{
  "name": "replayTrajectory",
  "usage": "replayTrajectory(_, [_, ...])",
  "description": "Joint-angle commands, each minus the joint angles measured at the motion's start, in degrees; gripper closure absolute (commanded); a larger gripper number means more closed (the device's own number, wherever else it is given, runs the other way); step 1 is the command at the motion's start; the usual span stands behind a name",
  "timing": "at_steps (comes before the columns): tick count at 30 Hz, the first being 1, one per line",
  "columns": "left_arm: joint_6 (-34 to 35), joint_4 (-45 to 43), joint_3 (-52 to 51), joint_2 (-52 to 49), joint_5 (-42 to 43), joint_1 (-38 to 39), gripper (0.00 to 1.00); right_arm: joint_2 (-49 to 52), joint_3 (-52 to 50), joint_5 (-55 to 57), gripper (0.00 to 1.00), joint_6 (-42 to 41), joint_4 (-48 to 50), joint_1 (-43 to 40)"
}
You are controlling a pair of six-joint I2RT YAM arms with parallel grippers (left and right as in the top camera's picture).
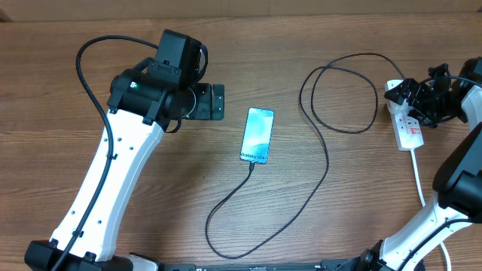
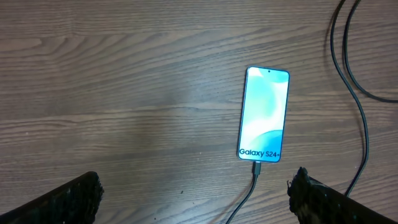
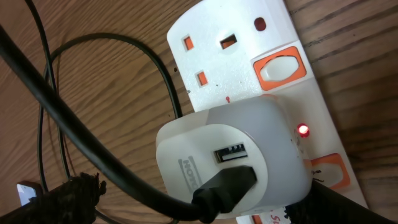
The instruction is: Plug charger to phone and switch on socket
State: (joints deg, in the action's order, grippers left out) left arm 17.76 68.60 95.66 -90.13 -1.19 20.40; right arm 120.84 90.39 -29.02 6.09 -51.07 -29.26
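The phone (image 1: 257,135) lies screen up mid-table, its blue screen lit, and also shows in the left wrist view (image 2: 264,115). The charger's black cable (image 1: 328,162) loops across the table, and its tip (image 2: 256,168) sits in the phone's bottom edge. Its black USB plug (image 3: 227,183) is in a white adapter (image 3: 249,134) plugged into the socket, a white power strip (image 1: 407,124). A red light (image 3: 303,130) glows beside the adapter. My left gripper (image 2: 196,199) is open and empty, left of the phone. My right gripper (image 3: 199,208) is open astride the adapter, one finger by the lower orange switch (image 3: 328,169).
The power strip's free outlet (image 3: 217,46) has its own orange switch (image 3: 280,67). Its thick white cord (image 1: 416,177) runs toward the front edge on the right. The cable's large loop (image 1: 339,90) lies between the phone and the strip.
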Motion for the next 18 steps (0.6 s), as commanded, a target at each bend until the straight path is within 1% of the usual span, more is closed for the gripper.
replayTrajectory(1, [-1.07, -0.02, 0.46, -0.42, -0.72, -0.13, 0.01, 2.58, -0.37, -1.68, 0.01, -0.04, 0.07, 0.72])
replayTrajectory(6, [-1.07, -0.02, 0.46, -0.42, -0.74, -0.13, 0.0, 2.56, -0.17, 0.55, 0.02, -1.62, 1.99, 0.61])
replayTrajectory(18, [-1.07, -0.02, 0.46, -0.42, -0.72, -0.13, 0.01, 2.51, 4.04, 0.87, 0.01, -1.77, 0.74, 0.5])
